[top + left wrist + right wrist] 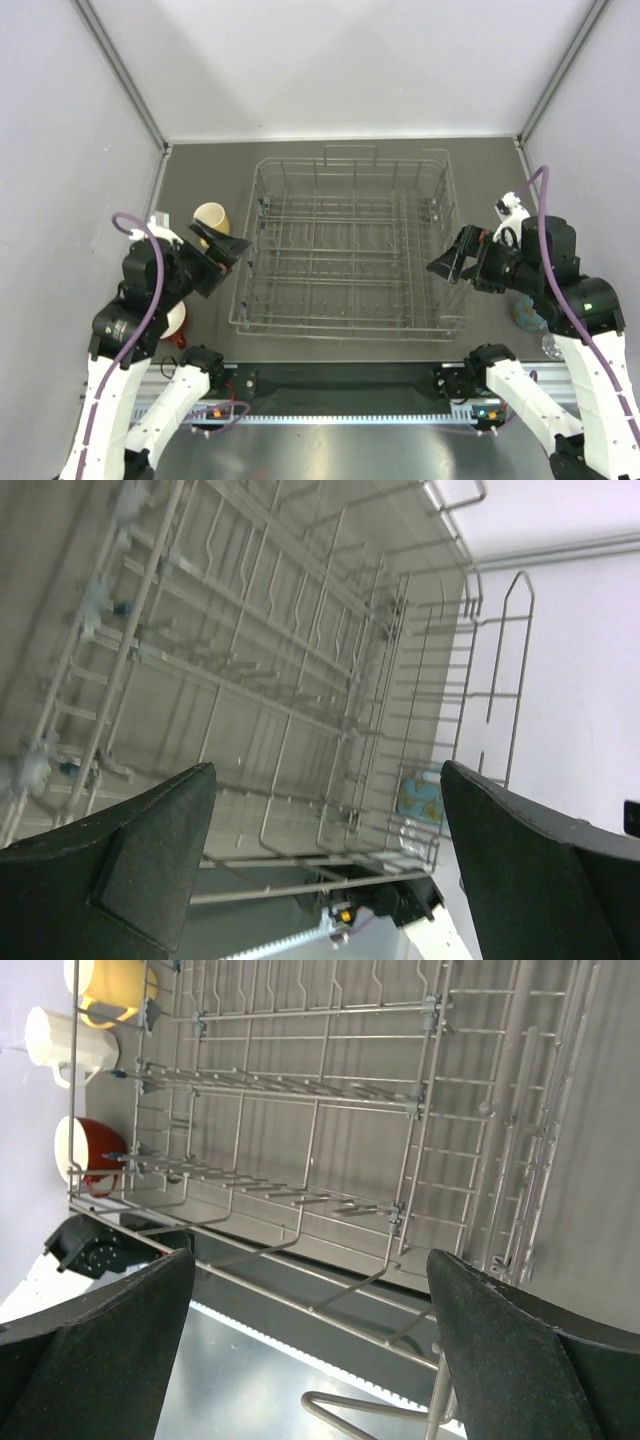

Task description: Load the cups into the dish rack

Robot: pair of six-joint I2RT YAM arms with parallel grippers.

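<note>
A: Start at the left gripper (228,250). Gripping anything?
B: No. Spread wide, nothing between the fingers (150,860), hanging just at the left wall of the dish rack (345,322).
A: And the right gripper (448,264)?
B: Much the same: gaping, empty, poised at the rack's right wall and facing inward.
A: Now outward. Where to find the rack?
B: Flat on the dark table (480,170), between the two arms.
A: And the cups?
B: Outside the wires. On the left, seen through the rack from the right wrist: yellow mug (110,985), white handled mug (70,1045), red cup (90,1150), in a row. On the right, near the right arm: blue mug (527,313).
</note>
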